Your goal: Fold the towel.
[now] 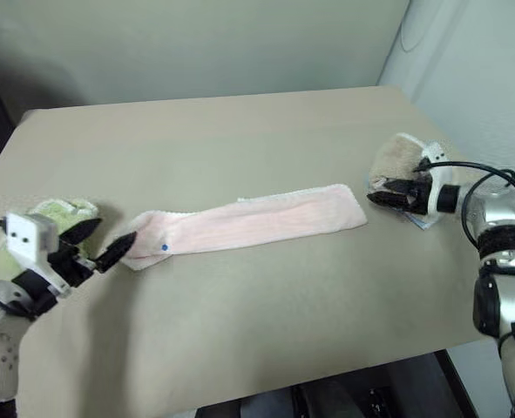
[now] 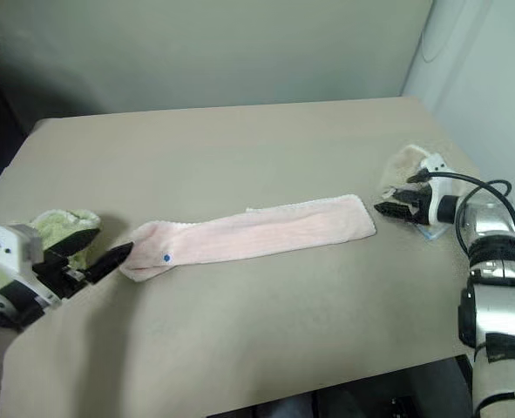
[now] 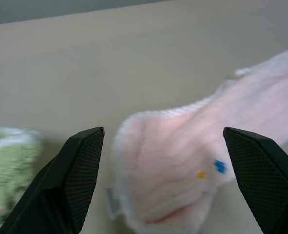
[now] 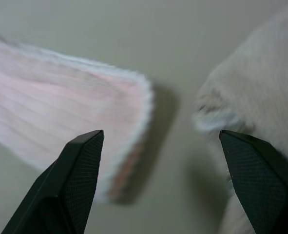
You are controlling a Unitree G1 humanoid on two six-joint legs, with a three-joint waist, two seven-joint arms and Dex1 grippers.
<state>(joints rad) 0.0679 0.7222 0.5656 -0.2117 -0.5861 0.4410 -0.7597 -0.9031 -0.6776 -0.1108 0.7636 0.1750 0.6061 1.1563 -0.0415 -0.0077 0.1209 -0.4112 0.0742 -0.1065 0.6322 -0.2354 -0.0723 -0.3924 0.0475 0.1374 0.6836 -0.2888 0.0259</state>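
head views: the pink towel point(image 1: 248, 223) is seen laid out as a long narrow strip across the middle of the tan table point(image 1: 240, 131), running from lower left up toward the right, with a small blue motif near its left end. the left gripper point(image 1: 102, 244) is found just off that left end, fingers spread wide, nothing held; one fingertip sits right at the towel's edge. a bunched light green towel point(image 1: 55, 213) is noted beside and behind this gripper. the right gripper point(image 1: 389, 193) is placed just beyond the strip's right end, apart from it, with a crumpled beige towel point(image 1: 398, 161) directly behind.

left wrist view: both black fingers point(image 3: 70, 180) are seen standing far apart, empty. the towel's rounded end with blue and yellow marks lies between them; green terry is glimpsed at one side.

right wrist view: the fingers point(image 4: 70, 185) are held wide, gripping nothing. the pink end lies by one finger, beige cloth by the other, bare table between.
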